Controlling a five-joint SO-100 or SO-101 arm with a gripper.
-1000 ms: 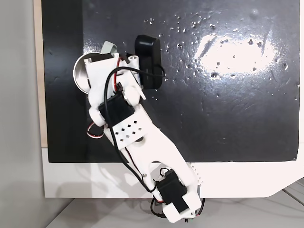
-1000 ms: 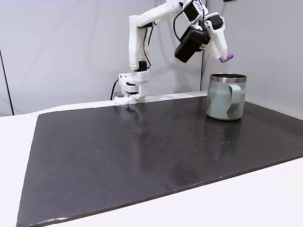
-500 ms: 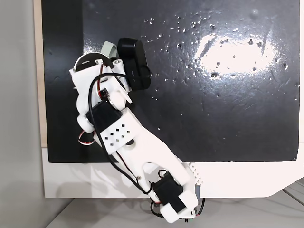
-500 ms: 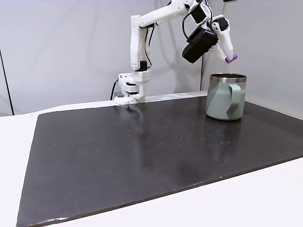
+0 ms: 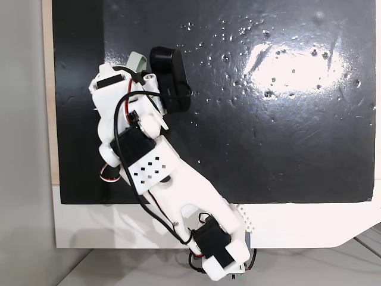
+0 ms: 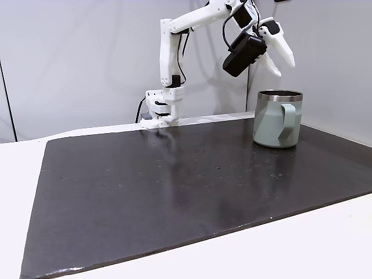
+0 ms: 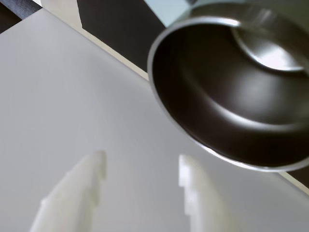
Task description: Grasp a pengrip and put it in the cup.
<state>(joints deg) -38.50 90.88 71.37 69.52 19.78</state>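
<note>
Hand part open and empty above the cup on the black mat

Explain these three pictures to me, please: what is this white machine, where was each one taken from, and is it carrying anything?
It is a small white robot arm ending in a two-fingered pincer. One fixed view looks straight down on the arm, which hides most of the cup. Another fixed view looks from the side across the black mat: the pincer hangs in the air above the pale green cup, its fingers apart. The wrist view rides on the arm itself, so the two blurry white fingers reach toward the cup's shiny steel inside. Nothing sits between the fingers. The purple pengrip is not visible; whether it lies in the cup I cannot tell.
</note>
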